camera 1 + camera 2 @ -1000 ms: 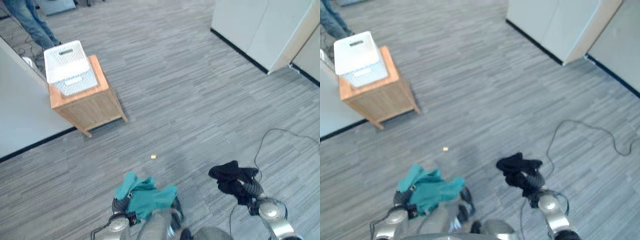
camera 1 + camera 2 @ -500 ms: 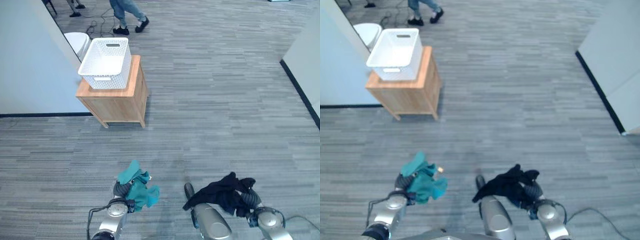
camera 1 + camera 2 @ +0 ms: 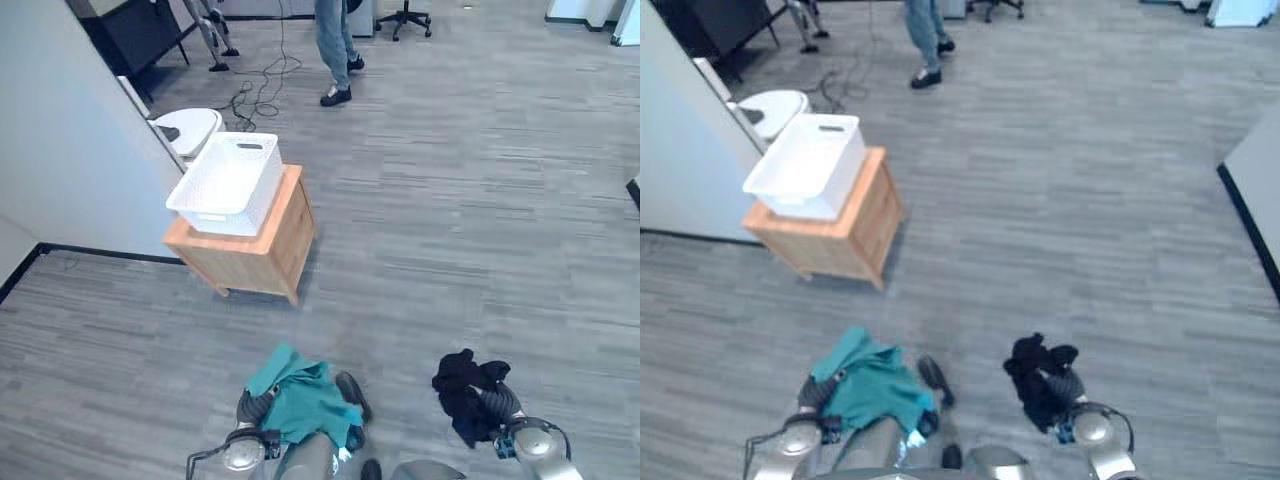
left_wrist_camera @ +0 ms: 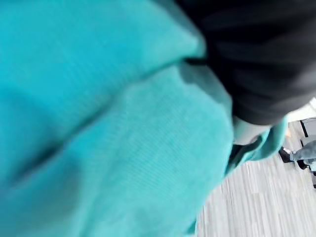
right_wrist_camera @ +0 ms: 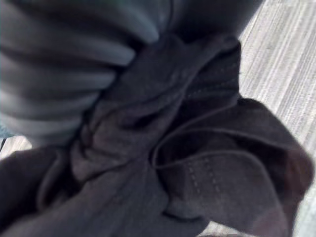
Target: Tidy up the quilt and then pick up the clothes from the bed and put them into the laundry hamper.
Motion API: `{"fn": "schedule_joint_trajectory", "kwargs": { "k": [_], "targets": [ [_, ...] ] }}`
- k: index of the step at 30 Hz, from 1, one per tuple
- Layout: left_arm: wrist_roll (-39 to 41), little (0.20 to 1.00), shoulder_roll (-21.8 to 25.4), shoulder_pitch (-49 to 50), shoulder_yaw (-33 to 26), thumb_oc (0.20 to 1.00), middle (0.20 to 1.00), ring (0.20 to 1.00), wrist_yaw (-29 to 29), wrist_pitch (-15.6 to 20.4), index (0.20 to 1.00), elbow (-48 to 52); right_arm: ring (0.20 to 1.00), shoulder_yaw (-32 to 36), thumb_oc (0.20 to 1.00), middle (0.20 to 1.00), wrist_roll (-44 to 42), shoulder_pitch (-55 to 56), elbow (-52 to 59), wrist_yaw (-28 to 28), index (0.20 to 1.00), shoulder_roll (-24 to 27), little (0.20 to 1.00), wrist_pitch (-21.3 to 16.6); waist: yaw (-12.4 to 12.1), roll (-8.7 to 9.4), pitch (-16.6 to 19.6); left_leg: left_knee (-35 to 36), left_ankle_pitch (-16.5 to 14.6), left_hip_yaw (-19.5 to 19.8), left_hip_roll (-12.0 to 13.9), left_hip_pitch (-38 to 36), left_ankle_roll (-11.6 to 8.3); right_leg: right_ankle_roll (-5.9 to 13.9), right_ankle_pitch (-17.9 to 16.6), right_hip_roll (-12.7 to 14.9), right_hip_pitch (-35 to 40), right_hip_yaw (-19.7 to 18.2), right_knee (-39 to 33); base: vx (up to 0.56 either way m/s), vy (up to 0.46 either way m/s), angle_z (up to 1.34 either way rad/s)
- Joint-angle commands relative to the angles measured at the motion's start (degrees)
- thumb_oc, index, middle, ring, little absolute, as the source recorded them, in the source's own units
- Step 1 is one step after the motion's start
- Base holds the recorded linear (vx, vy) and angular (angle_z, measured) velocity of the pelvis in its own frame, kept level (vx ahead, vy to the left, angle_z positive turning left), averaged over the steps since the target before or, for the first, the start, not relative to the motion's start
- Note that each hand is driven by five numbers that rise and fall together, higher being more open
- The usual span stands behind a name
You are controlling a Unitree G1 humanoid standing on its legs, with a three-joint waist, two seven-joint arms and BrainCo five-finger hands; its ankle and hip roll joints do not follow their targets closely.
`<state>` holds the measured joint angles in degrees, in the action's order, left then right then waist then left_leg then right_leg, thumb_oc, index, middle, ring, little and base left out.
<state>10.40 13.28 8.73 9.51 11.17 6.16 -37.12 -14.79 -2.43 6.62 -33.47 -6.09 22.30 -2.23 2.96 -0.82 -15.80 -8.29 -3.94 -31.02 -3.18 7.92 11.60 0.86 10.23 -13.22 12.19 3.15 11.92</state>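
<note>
left hand (image 3: 256,406): low in the head views on the left, curled into a bunch of teal cloth, so it's gripping that. Mostly buried under the fabric, only a bit of dark cover pokes out.
teal garment (image 3: 300,400): bunched up in the left hand, draping forward and to the right over it, held up off the floor. The left wrist view has teal fabric (image 4: 98,118) right up against the lens.
right hand (image 3: 497,404): low on the right side, fingers wrapped round a wad of black cloth, so it's gripping too. In its own wrist view the ribbed cover (image 5: 54,74) sits right against the folds.
black garment (image 3: 462,388): crumpled in the right hand, hanging a little to the left of it. Stitched seams show up close (image 5: 197,173).
laundry hamper (image 3: 229,182): white perforated basket with a handle slot, looks open on top, well ahead of both hands and off to the left. Can't make out anything inside it.
wooden cabinet (image 3: 265,250): small light-wood bench thing, hamper sits on top of it, right by a pale wall (image 3: 70,150).
floor (image 3: 450,220): grey plank flooring between the hands and the cabinet.
person (image 3: 334,45): legs in jeans and dark shoes standing far back, past the cabinet.
office chair (image 3: 403,15): wheeled base at the far edge, near the person.
</note>
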Motion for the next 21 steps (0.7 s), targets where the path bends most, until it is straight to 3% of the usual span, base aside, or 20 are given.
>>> {"fn": "schedule_joint_trajectory", "kwargs": {
  "k": [1, 2, 3, 4, 5, 6, 7, 8, 9, 11, 12, 13, 15, 16, 18, 20, 21],
  "targets": [
    [-1.3, 0.200, 2.0, -7.4, 1.4, 0.200, 0.200, 0.200, -0.3, 0.9, 0.200, -3.7, 0.200, 2.2, 0.200, 0.200, 1.8, -4.1, 4.8, 0.1, 0.200, -0.3, 0.200, -2.5, 0.2, 3.75, -0.1, 8.9, 3.7, 8.1, 3.1, -8.6, -9.00, 11.01, -9.7, 13.1, -6.9, -5.7, 19.4, 0.37, -0.126, -0.08],
    [-2.4, 0.200, 2.4, -8.5, 1.9, 0.200, 0.200, 0.200, -0.2, 0.4, 0.200, -4.4, 0.200, 1.7, 0.200, 0.200, 1.9, -3.7, 6.2, 0.4, 0.200, -0.9, 0.200, -2.7, 2.2, 3.64, -1.2, 11.7, 3.6, 10.4, 4.2, -12.8, -9.04, 12.38, -13.3, 11.6, -13.9, -7.6, 30.7, 0.25, -0.094, 0.09],
    [-2.4, 0.200, 2.4, -8.6, 1.9, 0.200, 0.200, 0.200, -0.1, 0.4, 0.200, -4.5, 0.200, 1.7, 0.200, 0.200, 1.9, -3.7, 6.2, 0.4, 0.200, -0.9, 0.200, -2.7, 2.3, 3.78, -1.2, 11.8, 3.7, 10.4, 4.0, -12.8, -9.00, 12.40, -13.1, 11.7, -14.1, -7.6, 31.0, 0.45, -0.187, 1.15],
    [-3.1, 0.200, 2.7, -9.4, 2.7, 0.200, 0.200, 0.200, 0.0, 0.4, 0.200, -4.2, 0.200, 1.9, 0.200, 0.200, 2.0, -3.7, 6.5, 0.1, 0.200, -1.0, 0.200, -2.5, 3.3, 3.09, -2.1, 12.6, 3.4, 12.6, 5.6, -14.4, -9.84, 10.13, -9.5, 13.2, -19.1, -7.5, 30.0, 0.44, -0.256, 1.62],
    [-3.3, 0.200, 3.4, -11.3, 3.8, 0.200, 0.200, 0.200, 0.2, 1.0, 0.200, -4.6, 0.200, 1.7, 0.200, 0.200, 1.7, -4.1, 6.8, -0.3, 0.200, -0.9, 0.200, -2.6, 4.4, 2.91, -2.6, 12.6, 2.9, 15.3, 6.2, -15.2, -11.21, 6.83, -5.4, 14.8, -19.8, -8.2, 19.4, 0.54, -0.336, 1.75],
    [-3.2, 0.200, 3.6, -11.7, 4.2, 0.200, 0.200, 0.200, 0.1, 1.2, 0.200, -4.3, 0.200, 1.8, 0.200, 0.200, 1.4, -4.2, 6.8, -0.3, 0.200, -0.8, 0.200, -2.6, 5.2, 3.17, -2.5, 12.5, 2.5, 16.7, 6.1, -15.6, -12.02, 6.03, -5.0, 15.2, -19.5, -9.9, 10.3, 0.56, -0.487, 1.56],
    [-2.9, 0.200, 4.3, -13.0, 4.3, 0.200, 0.200, 0.200, 0.0, 1.7, 0.200, -3.5, 0.200, 2.3, 0.200, 0.200, 0.2, -4.0, 5.6, -0.9, 0.200, -0.6, 0.200, -2.7, 7.0, 3.82, -2.2, 12.3, 1.5, 20.9, 6.0, -16.0, -12.96, 6.30, -7.4, 13.8, -19.1, -18.3, -4.7, 0.40, -0.444, 1.65],
    [-1.9, 0.200, 4.4, -13.2, 3.3, 0.200, 0.200, 0.200, 1.6, 1.3, 0.200, -3.3, 0.200, 1.7, 0.200, 0.200, 0.6, -4.5, 5.2, -0.9, 0.200, 0.1, 0.200, -1.9, 7.1, 4.02, -2.1, 12.1, 1.5, 22.0, 6.7, -16.0, -13.86, 7.18, -9.0, 13.7, -20.0, -20.6, -7.5, 0.35, -0.441, 1.83],
    [-2.2, 0.200, 5.6, -13.8, 4.3, 0.200, 0.200, 0.200, 0.8, 2.0, 0.200, -2.5, 0.200, 2.7, 0.200, 0.200, 0.8, -2.8, 5.2, -0.9, 0.200, 0.2, 0.200, -2.1, 6.9, 4.83, -1.4, 10.6, 0.2, 23.6, 6.6, -15.9, -13.77, 6.10, -7.9, 14.0, -19.3, -23.3, -7.6, 0.19, -0.355, 1.51],
    [-2.1, 0.200, 6.1, -14.4, 3.9, 0.200, 0.200, 0.200, -0.5, 1.9, 0.200, -3.5, 0.200, 1.5, 0.200, 0.200, 0.1, -5.0, 4.6, -1.3, 0.200, -0.4, 0.200, -2.3, 6.8, 6.18, -2.0, 3.4, -1.8, 23.5, 8.0, -14.5, -14.89, 5.55, -9.0, 13.2, -18.8, -21.4, -4.8, 0.18, -0.472, 1.79],
    [-2.1, 0.200, 6.1, -14.5, 3.8, 0.200, 0.200, 0.200, -0.5, 1.9, 0.200, -3.5, 0.200, 1.5, 0.200, 0.200, 0.1, -5.1, 4.5, -1.3, 0.200, -0.4, 0.200, -2.3, 6.8, 6.18, -2.1, 3.1, -2.0, 23.5, 8.1, -14.4, -14.93, 5.52, -9.1, 13.2, -18.8, -21.3, -4.8, 0.13, -0.404, 1.32],
    [-1.6, 0.200, 6.0, -14.4, 3.7, 0.200, 0.200, 0.200, -0.4, 2.1, 0.200, -3.4, 0.200, 1.7, 0.200, 0.200, -0.2, -5.2, 4.4, -1.4, 0.200, -0.2, 0.200, -2.6, 6.7, 6.43, -2.5, -1.1, -1.1, 23.9, 8.9, -12.7, -15.61, 4.50, -9.0, 13.5, -17.9, -20.5, -4.8, 0.06, -0.266, 0.62],
    [0.6, 0.200, 5.6, -14.5, 4.0, 0.200, 0.200, 0.200, -0.5, 2.2, 0.200, -2.2, 0.200, 3.0, 0.200, 0.200, -1.1, -5.7, 4.9, -2.4, 0.200, 1.1, 0.200, -3.1, 6.0, 7.56, -4.5, -12.1, 4.2, 23.2, 11.8, -6.4, -16.67, 1.97, -8.4, 15.0, -15.7, -16.9, -5.2, 0.05, -0.372, 0.71],
    [1.1, 0.200, 5.5, -14.6, 4.0, 0.200, 0.200, 0.200, -0.5, 2.2, 0.200, -1.6, 0.200, 3.3, 0.200, 0.200, -1.2, -5.8, 4.8, -2.7, 0.200, 1.3, 0.200, -3.1, 5.9, 8.03, -4.8, -14.5, 4.7, 21.0, 12.7, -4.9, -16.45, 1.43, -8.1, 15.6, -14.6, -16.0, -5.6, 0.06, -0.291, 0.73],
    [1.3, 0.200, 5.4, -14.4, 3.8, 0.200, 0.200, 0.200, -0.6, 2.3, 0.200, -0.5, 0.200, 3.6, 0.200, 0.200, -1.1, -7.0, 4.1, -3.1, 0.200, 1.8, 0.200, -2.9, 5.7, 8.08, -5.4, -16.7, 3.0, 14.8, 14.4, -3.4, -15.88, 0.89, -7.4, 16.7, -11.4, -13.4, -7.0, 0.14, -0.180, 0.75],
    [1.1, 0.200, 5.3, -14.2, 3.7, 0.200, 0.200, 0.200, -0.9, 2.4, 0.200, -0.2, 0.200, 3.5, 0.200, 0.200, -0.7, -8.7, 3.6, -3.1, 0.200, 2.3, 0.200, -2.2, 5.0, 7.41, -5.1, -14.2, 1.3, 12.5, 11.8, -1.5, -15.21, 0.80, -7.0, 16.9, -10.0, -12.7, -8.4, 0.27, -0.036, 0.53],
    [1.1, 0.200, 5.3, -13.8, 3.7, 0.200, 0.200, 0.200, -1.5, 2.6, 0.200, 0.1, 0.200, 3.9, 0.200, 0.200, -0.6, -8.8, 2.8, -2.8, 0.200, 2.3, 0.200, -2.1, 4.7, 6.35, -4.2, -9.2, 0.3, 9.6, 10.0, -0.4, -15.62, 1.18, -5.8, 16.8, -8.4, -11.1, -10.2, 0.23, 0.005, 0.40]
  ]
}}
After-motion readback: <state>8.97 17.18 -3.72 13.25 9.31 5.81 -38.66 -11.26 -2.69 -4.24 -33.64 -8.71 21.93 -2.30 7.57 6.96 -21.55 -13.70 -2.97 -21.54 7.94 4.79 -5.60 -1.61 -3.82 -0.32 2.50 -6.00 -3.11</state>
